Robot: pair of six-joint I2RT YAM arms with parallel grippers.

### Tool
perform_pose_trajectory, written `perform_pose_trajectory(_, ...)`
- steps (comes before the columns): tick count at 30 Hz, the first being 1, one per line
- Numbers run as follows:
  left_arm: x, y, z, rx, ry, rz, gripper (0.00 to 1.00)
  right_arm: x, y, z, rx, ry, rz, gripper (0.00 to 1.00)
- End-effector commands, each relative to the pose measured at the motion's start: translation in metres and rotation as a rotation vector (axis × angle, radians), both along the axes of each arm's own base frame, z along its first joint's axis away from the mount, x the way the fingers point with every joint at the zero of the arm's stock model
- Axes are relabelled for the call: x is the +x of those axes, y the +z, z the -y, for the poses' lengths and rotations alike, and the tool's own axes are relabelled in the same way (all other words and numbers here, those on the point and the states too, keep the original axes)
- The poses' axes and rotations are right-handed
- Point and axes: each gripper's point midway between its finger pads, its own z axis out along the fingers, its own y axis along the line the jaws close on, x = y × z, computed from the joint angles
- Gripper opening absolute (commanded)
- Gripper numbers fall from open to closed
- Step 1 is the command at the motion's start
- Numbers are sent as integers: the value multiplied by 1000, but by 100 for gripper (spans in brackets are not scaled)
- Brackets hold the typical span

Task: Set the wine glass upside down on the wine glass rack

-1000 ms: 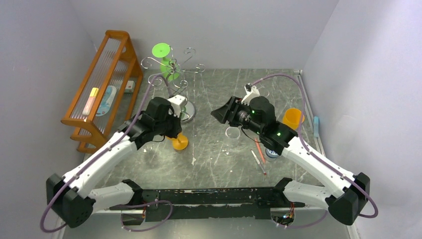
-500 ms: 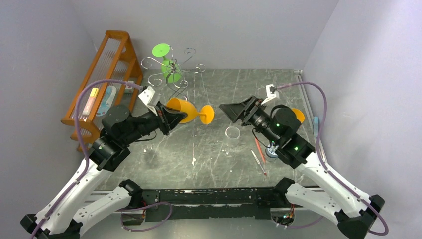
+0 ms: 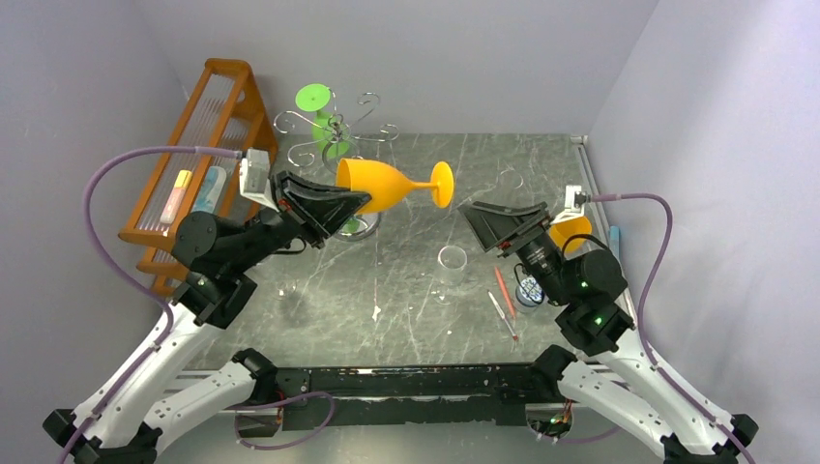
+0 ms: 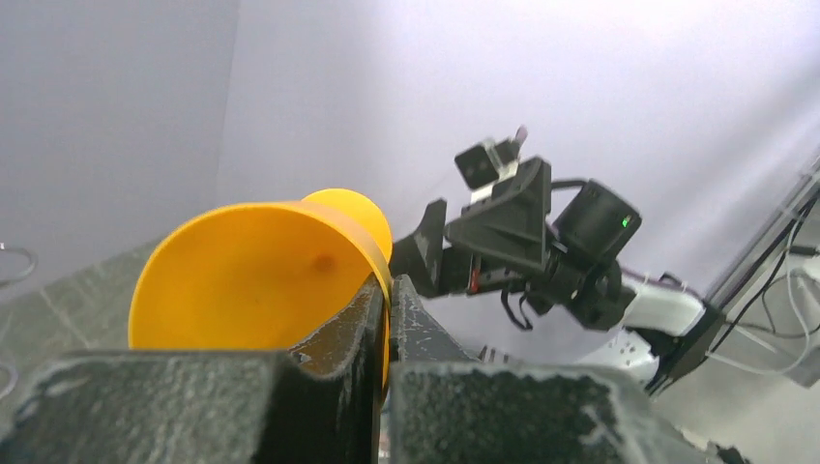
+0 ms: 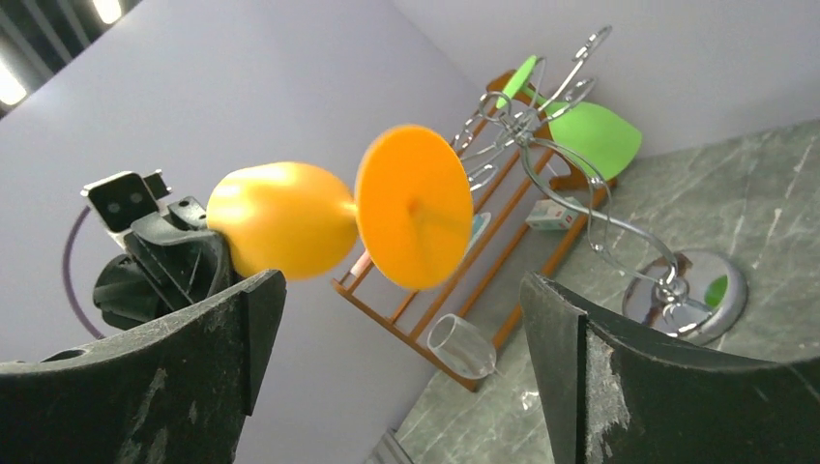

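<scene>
One orange plastic wine glass, sideways aloft, bowl pinched in my left claw; one silver wire rack, far-left corner, bearing one green glass; my right claw wide open, empty.

Pale lavender walls close in a grey marbled table (white veins cross it). Between the right fingers, an orange wooden rack lines the wall; light strips glow above them.
</scene>
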Motion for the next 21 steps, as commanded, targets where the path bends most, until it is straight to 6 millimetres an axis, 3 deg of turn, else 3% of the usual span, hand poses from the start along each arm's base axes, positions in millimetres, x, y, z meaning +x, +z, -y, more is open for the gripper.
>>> perform_pose_trajectory(1,-3,45,-11,-213,17,83,5,-6,22,6,80,1,73,96)
perform_pose_trajectory(13,19,81,-23,-553,15,83,5,7,54,-25,128,89,99,88)
perform_pose_trajectory(21,37,72,7,-624,-46,-26,5,27,80,-33,305,88,108,82)
